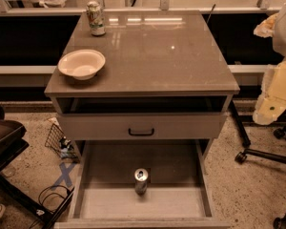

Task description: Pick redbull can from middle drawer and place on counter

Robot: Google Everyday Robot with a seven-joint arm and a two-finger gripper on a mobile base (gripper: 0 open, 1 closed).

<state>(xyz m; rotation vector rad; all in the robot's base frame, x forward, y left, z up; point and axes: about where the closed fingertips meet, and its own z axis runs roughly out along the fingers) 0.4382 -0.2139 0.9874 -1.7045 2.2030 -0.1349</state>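
Observation:
The redbull can (pixel 141 180) stands upright in the open middle drawer (pixel 100 202), near the middle of its flat grey floor, with its shiny pull-tab top facing up. The drawer is pulled far out at the bottom of the cabinet. The counter (pixel 157 51) is the glossy grey-brown top slab above it. Only cream-white parts of my arm (pixel 276 87) and gripper show at the right edge, level with the counter and well away from the can. My gripper is open.
A white bowl (pixel 82 64) sits on the counter's front left. A green-and-white can (pixel 96 18) stands at its back left. A shut drawer with a black handle (pixel 141 132) is above the open one. Chair legs (pixel 262 154) stand at right, with a wire basket (pixel 57 140) and cables at left.

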